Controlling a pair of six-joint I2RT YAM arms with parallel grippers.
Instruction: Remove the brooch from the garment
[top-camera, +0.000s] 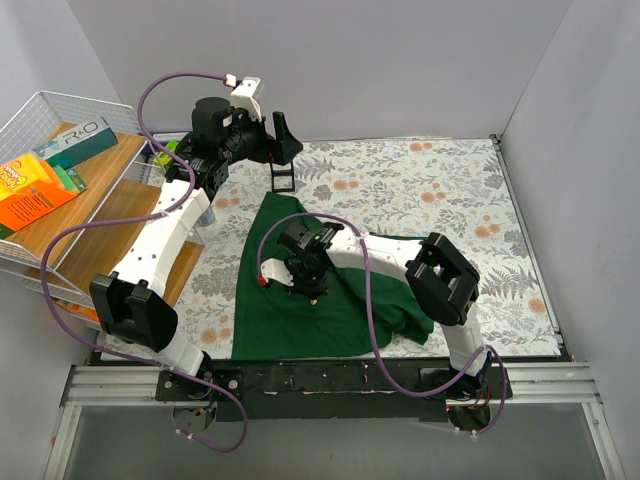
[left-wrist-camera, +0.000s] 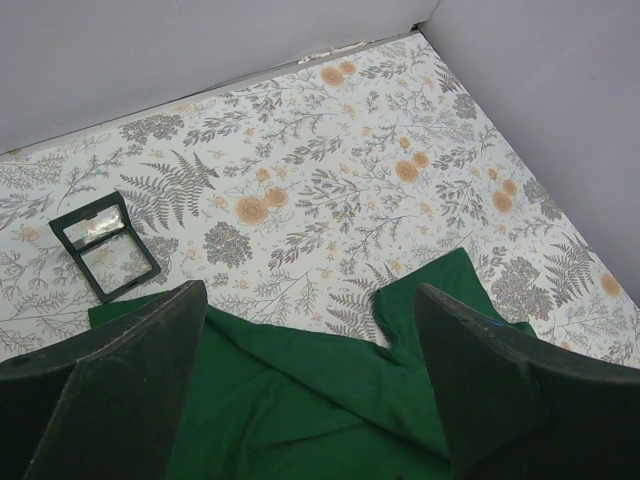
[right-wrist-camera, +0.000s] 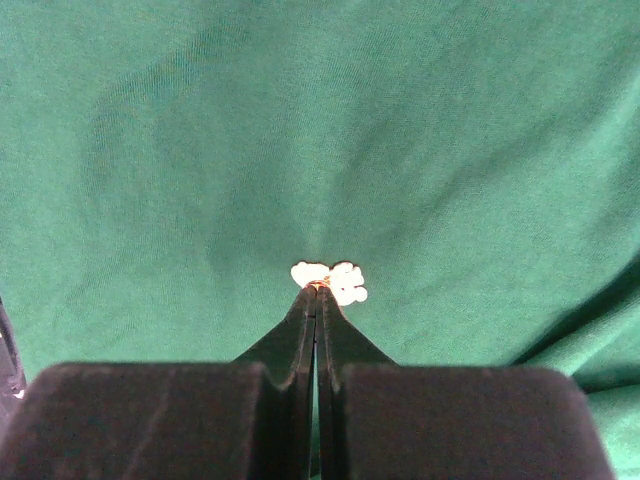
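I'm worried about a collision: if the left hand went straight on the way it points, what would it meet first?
Most likely the far right of the floral table cover or the right wall; the left hand points nearly level and would pass over the green garment. Depth is hard to judge.

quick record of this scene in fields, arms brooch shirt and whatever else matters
garment: dark green soft cloth T-shirt, lying on floral table cover
brooch: small white pearly brooch, on the cloth
right gripper: fingers shut on the brooch
left gripper: fingers open, empty, above the shirt's far edge
other: small black open frame case on the cover, beyond the shirt's far edge
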